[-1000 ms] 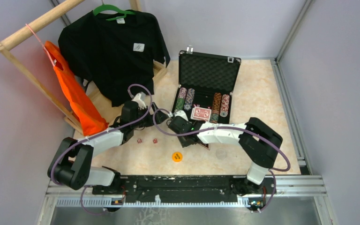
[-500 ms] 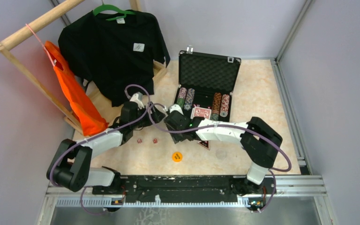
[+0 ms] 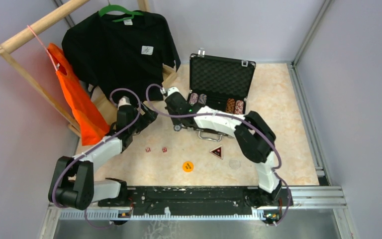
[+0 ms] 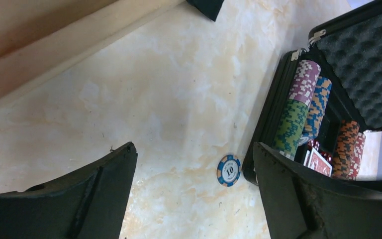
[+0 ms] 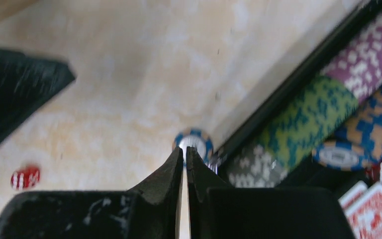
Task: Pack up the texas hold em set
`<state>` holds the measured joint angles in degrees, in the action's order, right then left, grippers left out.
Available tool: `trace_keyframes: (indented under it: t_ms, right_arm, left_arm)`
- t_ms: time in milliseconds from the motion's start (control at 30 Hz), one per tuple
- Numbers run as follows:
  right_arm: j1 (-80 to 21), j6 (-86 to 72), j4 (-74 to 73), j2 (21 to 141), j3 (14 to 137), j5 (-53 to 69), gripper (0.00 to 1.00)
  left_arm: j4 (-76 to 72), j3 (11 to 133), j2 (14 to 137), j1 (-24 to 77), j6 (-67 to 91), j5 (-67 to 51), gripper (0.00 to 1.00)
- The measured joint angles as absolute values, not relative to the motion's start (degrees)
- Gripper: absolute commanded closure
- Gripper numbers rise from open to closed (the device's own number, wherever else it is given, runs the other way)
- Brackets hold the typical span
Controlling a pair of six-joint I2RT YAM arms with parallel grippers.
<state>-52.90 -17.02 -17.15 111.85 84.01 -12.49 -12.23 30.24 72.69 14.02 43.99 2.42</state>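
- the case (image 3: 222, 75) is black with bumpy egg-crate foam in its lid, sitting open on the marbled beige surface (image 3: 278, 109)
- inside it: rows of striped chips (image 4: 298, 112) stood on edge, plus red-backed cards (image 4: 321, 162)
- one blue chip (image 4: 229, 170) lies flat on the surface, just beside the case's outer wall
- the right tool (image 5: 185, 154) is pinched together on nothing, tips just short of that chip
- the left tool (image 4: 194, 149) gapes wide, with the chip ahead of it

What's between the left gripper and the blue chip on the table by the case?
Nothing visible: only bare table lies between the open left gripper and the blue chip. The side wall of the case stands right beside the chip.
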Motion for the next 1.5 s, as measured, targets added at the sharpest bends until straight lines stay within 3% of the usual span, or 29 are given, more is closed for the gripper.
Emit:
trace_keyframes:
  t_ms: [200,400,1000,1500]
  right_arm:
    - [-51.24,-14.72,-18.06,123.55,95.44,-11.27,0.91]
    - [-51.33,-13.43,-20.38,129.25,99.13,-11.4,0.91]
    - [-54.61,-14.59,-17.17,117.86,81.71,-14.11,0.91]
    - [-55.51,-14.94,-19.86,115.42,80.36,-15.29,0.91]
  left_arm:
    - [-11.97,29.95,71.83,13.98,43.92,3.31,0.05]
    - [-11.99,29.3,71.83,13.98,43.66,3.38,0.05]
    - [-12.97,28.67,72.49,13.98,43.48,0.54,0.05]
    - [-13.37,28.34,72.49,13.98,43.46,-0.25,0.05]
